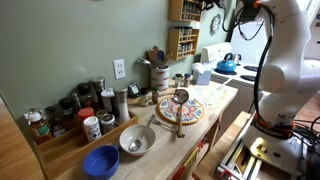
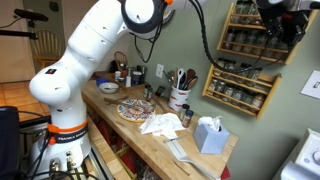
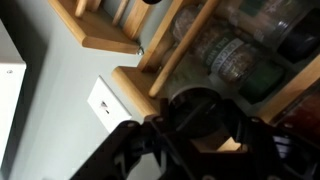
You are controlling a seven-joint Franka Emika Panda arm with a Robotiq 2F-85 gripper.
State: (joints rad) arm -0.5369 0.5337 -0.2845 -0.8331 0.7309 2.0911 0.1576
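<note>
A green-walled kitchen is showing in an exterior view, with a wooden counter [image 1: 222,96] running along the wall. The white arm [image 1: 285,60] is rising to the top edge of the picture, close to the wall-mounted spice rack [image 1: 184,30]. The jaws are not showing clearly there. Well below them a painted plate [image 1: 180,112] is lying on the counter, and a white bowl [image 1: 137,140] and a blue bowl [image 1: 101,161] are sitting farther off again.

In an exterior view the gripper [image 2: 285,28] is hanging high up against the top shelf of the rack. Its jaws are pointing into the row of jars, but this angle is not showing how wide they are standing. Well beneath the jaws a utensil crock [image 2: 180,98] is standing at the wall, with a white cloth [image 2: 160,123] and a tissue box [image 2: 210,135] lying near it on the counter.

In the wrist view the dark fingers [image 3: 245,135] are standing either side of a dark-lidded jar [image 3: 200,100], which is sitting right between the jaws on a wooden shelf. The jaws are standing partly apart and close around the lid — whether they are pressing on it I cannot tell. Beyond the jaws more spice jars [image 3: 230,55] are lining the shelf, and off to one side a white wall plate [image 3: 103,100] is showing on the green wall.
</note>
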